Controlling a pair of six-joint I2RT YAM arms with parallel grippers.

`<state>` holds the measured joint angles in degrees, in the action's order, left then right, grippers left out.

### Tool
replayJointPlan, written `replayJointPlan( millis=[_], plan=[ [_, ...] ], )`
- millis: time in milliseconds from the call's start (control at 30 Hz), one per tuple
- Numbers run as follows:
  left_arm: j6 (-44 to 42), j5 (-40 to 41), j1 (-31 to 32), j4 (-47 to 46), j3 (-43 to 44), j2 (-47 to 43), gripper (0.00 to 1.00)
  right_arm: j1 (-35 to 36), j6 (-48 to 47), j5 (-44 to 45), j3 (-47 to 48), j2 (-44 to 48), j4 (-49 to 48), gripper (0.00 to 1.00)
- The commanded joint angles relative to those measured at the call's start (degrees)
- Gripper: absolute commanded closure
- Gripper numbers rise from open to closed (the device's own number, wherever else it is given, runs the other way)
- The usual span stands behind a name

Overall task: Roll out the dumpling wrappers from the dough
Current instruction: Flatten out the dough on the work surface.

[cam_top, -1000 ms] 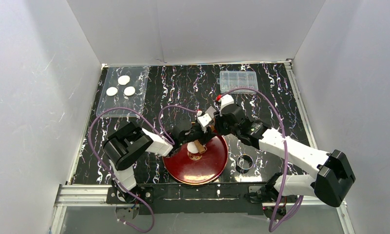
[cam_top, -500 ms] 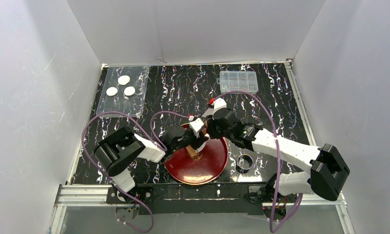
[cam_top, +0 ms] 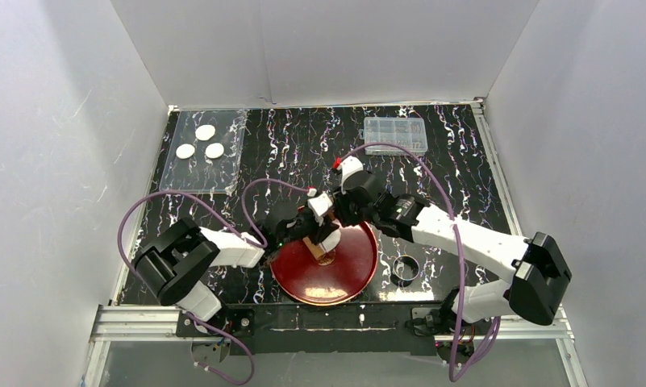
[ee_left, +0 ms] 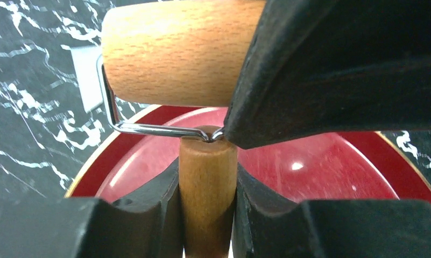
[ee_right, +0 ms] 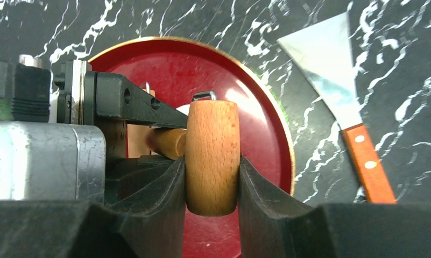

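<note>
Both arms have shifted left over the red plate [cam_top: 353, 276].
Dumpling wrappers [cam_top: 201, 142] lie on the far-left tray [cam_top: 222, 173]. The left gripper [ee_left: 207, 215] is clamped on the roller [ee_left: 170, 54] handle and the right gripper [ee_right: 212, 185] on its barrel. The dough can be seen.

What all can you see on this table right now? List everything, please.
dumpling wrappers: three, white, on the clear sheet
clear sheet: one, transparent, far left of the table
plastic box: one, clear, far right
plate: one, red, near edge, centre
dough: one piece, white, on the plate
rolling pin: one, light wood with a wire bracket, over the plate
ring: one, silver, on the table right of the plate
scraper: one, steel blade with brown handle, on the table beside the plate
table: one, black with white veins
left arm: one, black and white, jaws shut on the pin's handle
right arm: one, black and white, jaws shut on the pin's barrel
</note>
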<state>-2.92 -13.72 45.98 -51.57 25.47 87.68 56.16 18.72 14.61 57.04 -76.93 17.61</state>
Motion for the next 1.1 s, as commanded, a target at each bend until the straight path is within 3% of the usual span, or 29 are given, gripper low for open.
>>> replayJointPlan(
  millis=[0,200,400,567,733,1067],
  plan=[
    [-1.0,-0.9,-1.3,1.6,8.3,1.9,1.0,0.7,-4.3,-5.3,5.0,1.9,2.4,0.99],
    [0.6,-0.9,-1.2,1.1,14.6,7.7,1.0,-1.2,-7.9,-3.7,4.6,2.6,2.6,0.99],
    [1.8,5.4,-0.6,0.9,17.4,13.9,1.0,-2.3,-7.7,-6.5,1.5,0.4,1.5,0.99],
    [6.3,4.0,0.2,2.1,15.1,15.4,1.0,-2.3,-3.5,-7.8,-3.1,1.9,1.0,0.99],
    [10.2,8.0,0.4,4.4,12.2,15.3,1.0,-1.6,2.8,-11.0,-8.6,3.4,-2.4,0.99],
    [10.3,10.4,0.5,5.1,6.9,12.0,1.0,2.3,6.7,-13.0,-8.8,-1.5,-5.6,0.99]
  ],
)
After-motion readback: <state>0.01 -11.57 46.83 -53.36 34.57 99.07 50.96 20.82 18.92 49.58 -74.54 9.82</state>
